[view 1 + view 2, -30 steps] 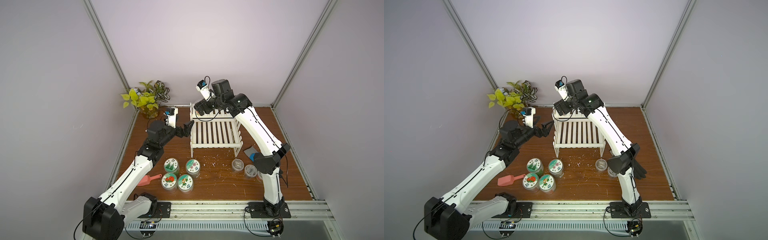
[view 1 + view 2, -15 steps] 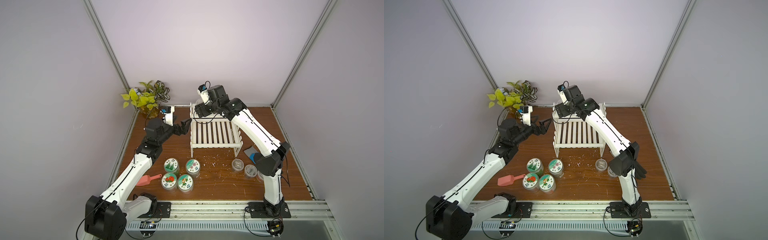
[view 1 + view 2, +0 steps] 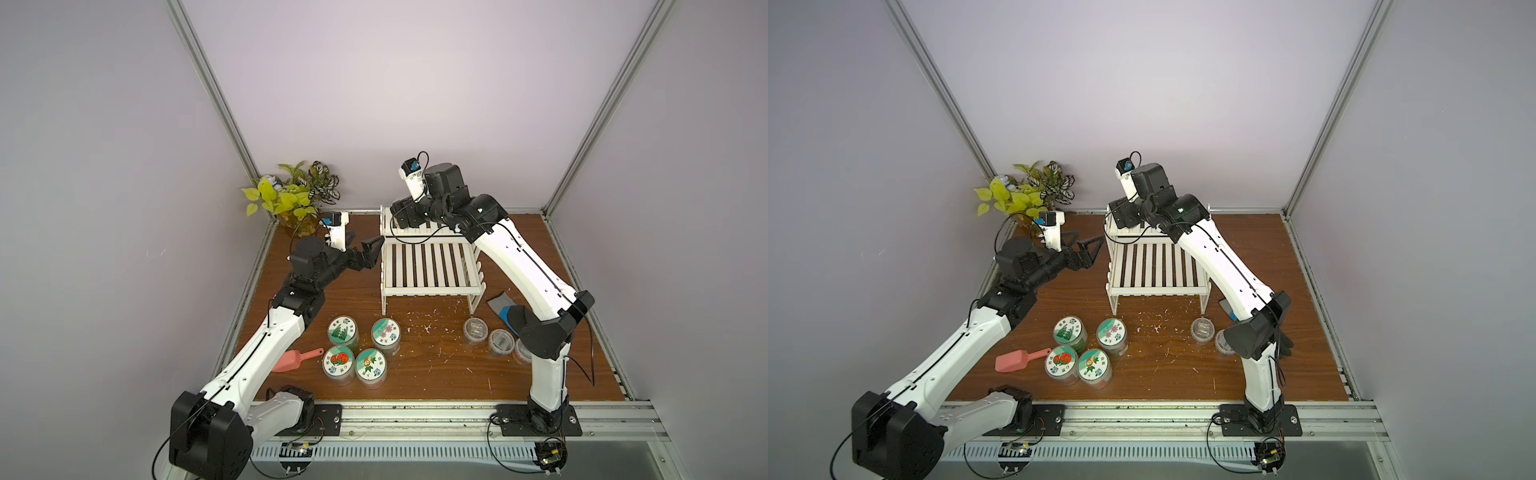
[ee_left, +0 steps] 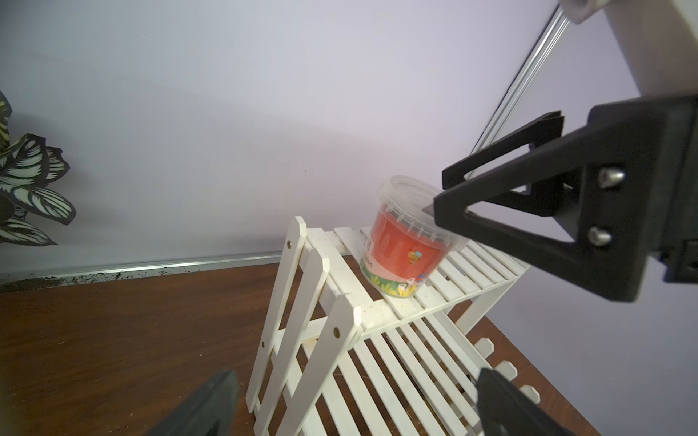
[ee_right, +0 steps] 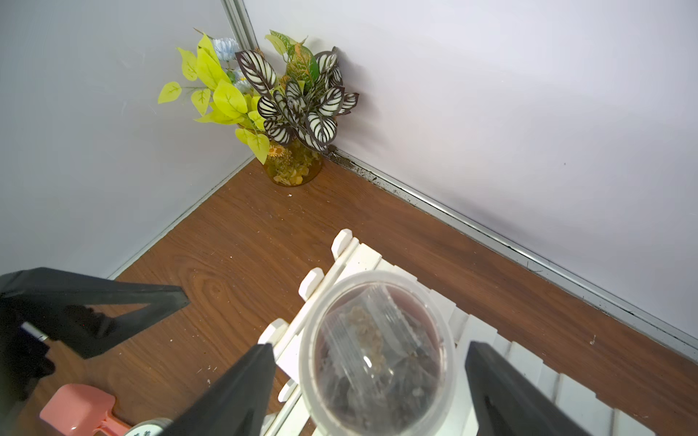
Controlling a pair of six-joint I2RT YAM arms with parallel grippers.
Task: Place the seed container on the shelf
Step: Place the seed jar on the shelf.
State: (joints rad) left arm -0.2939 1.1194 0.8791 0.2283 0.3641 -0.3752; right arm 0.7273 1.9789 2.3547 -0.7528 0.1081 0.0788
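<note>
Right gripper (image 3: 398, 217), just above centre in both top views, stands open astride the seed container (image 4: 400, 245) on the shelf (image 3: 428, 266), upper tier; left gripper (image 3: 368, 242) open, empty.

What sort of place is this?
Likely a robot lab cell staged as a gardening corner: bare booth walls, metal base rail, potted plant, white slatted shelf, tubs with plant-picture lids.
</note>
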